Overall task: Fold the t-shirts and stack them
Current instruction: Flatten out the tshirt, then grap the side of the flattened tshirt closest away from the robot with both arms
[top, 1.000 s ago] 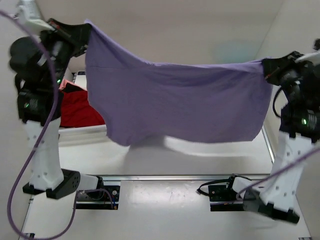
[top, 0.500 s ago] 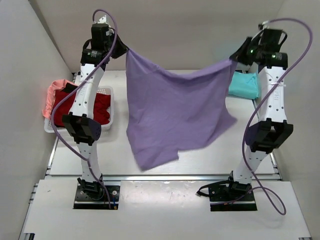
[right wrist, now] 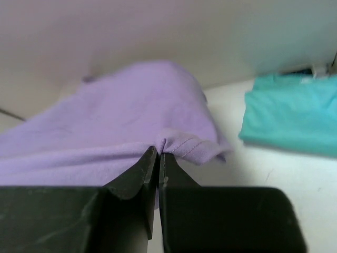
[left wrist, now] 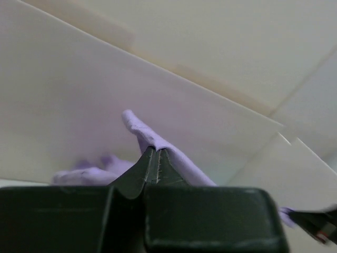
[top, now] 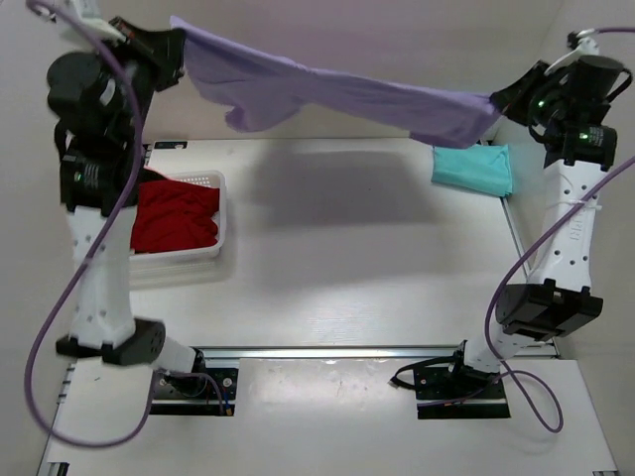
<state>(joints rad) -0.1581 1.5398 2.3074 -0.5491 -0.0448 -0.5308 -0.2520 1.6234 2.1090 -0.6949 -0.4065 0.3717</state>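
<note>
Fingers (left wrist: 138,173) of the left gripper (top: 175,44) were closed tight on one end of the lavender t-shirt (top: 337,87). In the left wrist view, purple cloth rose out of the shut tips. The right gripper (top: 502,102) was likewise pinched on the opposite end, and the right wrist view showed a stitched hem bunched at its tips (right wrist: 158,153).

The shirt was held high in the air above the table (top: 347,268), touching nothing below. It was pulled into a long narrow band. Its long axis ran left to right across the top view, sloping slightly down toward the right gripper. A loose fold hung from the band near the left end. The cloth was plain and of a single colour.

The teal t-shirt (top: 474,169) lay folded flat at the far right of the table, below the right gripper. The red t-shirt (top: 175,218) lay crumpled in the white basket (top: 220,203) at the left edge.
</note>
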